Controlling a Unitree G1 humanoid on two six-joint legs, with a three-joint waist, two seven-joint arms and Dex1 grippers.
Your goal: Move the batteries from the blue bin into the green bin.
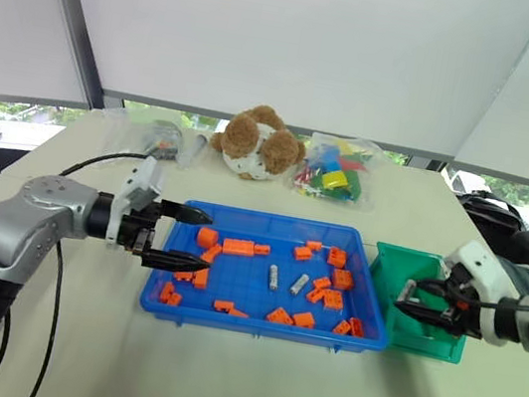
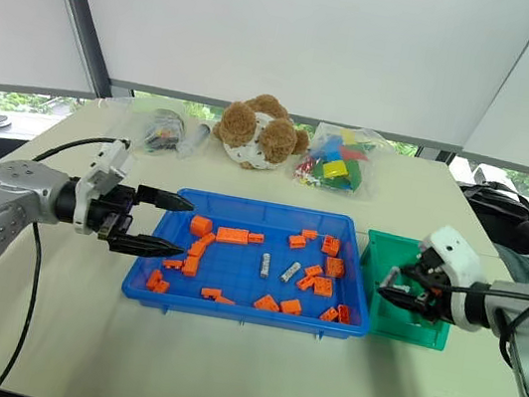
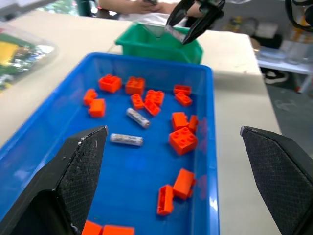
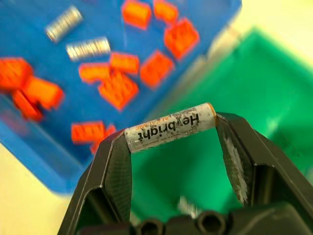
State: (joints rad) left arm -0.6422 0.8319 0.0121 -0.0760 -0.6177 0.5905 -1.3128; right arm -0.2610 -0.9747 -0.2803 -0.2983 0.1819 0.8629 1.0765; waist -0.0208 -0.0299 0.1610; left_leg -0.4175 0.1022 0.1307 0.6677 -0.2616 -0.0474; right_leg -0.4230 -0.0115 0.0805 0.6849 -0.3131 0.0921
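The right gripper (image 4: 171, 128) is clamped on 1 battery (image 4: 169, 126) held crosswise between its fingertips, directly over the green bin (image 1: 393, 264), which sits just beside the blue bin (image 1: 271, 222) at its 3 o'clock side. 2 more batteries (image 1: 273, 278) lie near the tray's centre among orange blocks (image 1: 238, 247). The left gripper (image 1: 181, 237) hovers at the tray's 9 o'clock edge — fingers spread wide, holding nothing.
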